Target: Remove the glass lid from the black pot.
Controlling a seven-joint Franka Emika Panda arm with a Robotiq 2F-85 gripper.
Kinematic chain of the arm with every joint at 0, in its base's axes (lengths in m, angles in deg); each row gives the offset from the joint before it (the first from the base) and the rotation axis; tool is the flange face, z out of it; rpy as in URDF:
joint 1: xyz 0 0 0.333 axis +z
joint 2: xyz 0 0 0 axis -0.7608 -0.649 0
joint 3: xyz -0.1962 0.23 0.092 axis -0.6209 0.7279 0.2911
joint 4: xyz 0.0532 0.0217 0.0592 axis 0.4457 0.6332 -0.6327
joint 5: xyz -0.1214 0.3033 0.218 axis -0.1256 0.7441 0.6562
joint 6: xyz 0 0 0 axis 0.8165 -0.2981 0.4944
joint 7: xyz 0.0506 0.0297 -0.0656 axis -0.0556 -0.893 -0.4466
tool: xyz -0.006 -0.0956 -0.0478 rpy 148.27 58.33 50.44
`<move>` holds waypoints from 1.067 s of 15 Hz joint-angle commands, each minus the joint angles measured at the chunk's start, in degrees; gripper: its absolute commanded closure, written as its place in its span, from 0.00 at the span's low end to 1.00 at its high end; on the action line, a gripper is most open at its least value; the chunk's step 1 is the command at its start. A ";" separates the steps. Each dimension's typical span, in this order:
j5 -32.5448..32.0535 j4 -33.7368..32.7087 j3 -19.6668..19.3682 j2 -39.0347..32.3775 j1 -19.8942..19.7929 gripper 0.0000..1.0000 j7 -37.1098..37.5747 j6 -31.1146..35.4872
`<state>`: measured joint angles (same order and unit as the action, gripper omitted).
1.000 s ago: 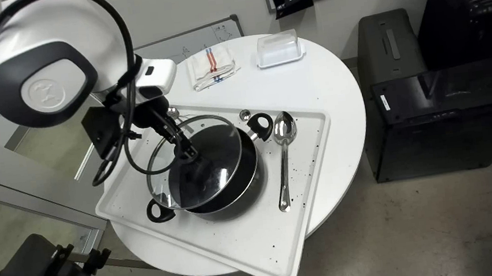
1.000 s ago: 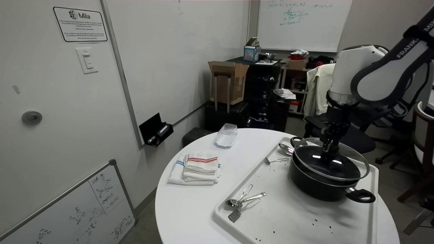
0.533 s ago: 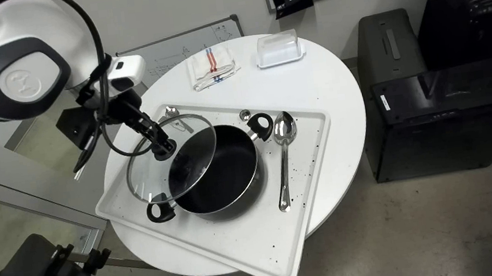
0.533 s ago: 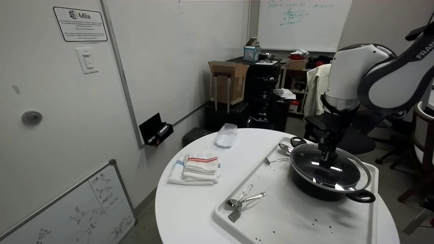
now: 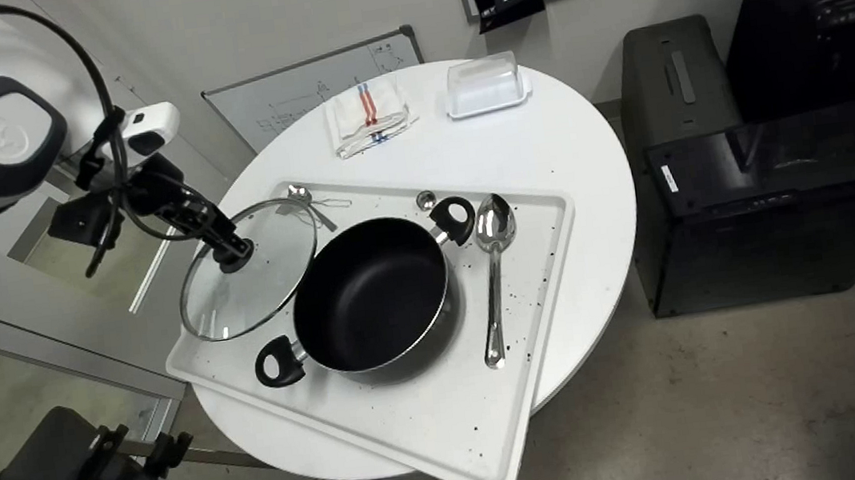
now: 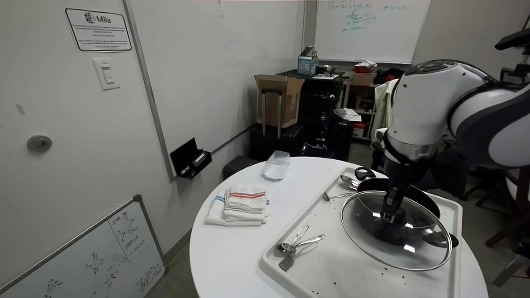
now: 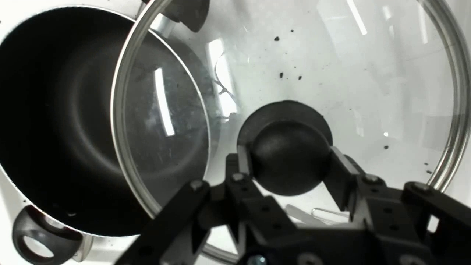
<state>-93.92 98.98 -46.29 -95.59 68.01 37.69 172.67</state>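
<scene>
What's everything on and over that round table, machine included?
Tray: 1, white, on table
Pot: 1, black, on tray
Glass lid: 1, clear, off pot
Large spoon: 1, silver, beside pot
Small ladle: 1, silver, near pot
Other utensils: several, silver, at tray corner
Specks: many, black, on tray
Dish towels: at least 2, striped white, on table
Butter dish: 1, white and clear, on table
Gripper: 1, black, around lid's knob
Robot arm: 1, white and black, above gripper

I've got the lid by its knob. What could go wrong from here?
The glass lid may tilt or slip, since the gripper holds only its round knob. Lowered here, it might strike the black pot, which it overlaps in the wrist view. It could also land on the small utensils nearby.
</scene>
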 commanded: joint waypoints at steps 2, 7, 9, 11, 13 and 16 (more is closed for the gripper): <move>-3.60 -2.27 0.14 -2.52 4.07 0.75 4.27 2.10; -2.97 -5.24 -0.09 -7.62 6.69 0.75 4.07 5.73; -2.11 -6.58 -0.03 -10.14 6.92 0.75 3.27 7.72; -1.11 -7.79 0.07 -12.54 6.83 0.75 2.54 9.51; -0.33 -8.72 -0.18 -14.89 6.82 0.75 1.95 11.50; 0.68 -9.75 -1.04 -18.06 7.16 0.75 1.30 14.59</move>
<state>-95.04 91.23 -46.15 -110.76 74.42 40.48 184.08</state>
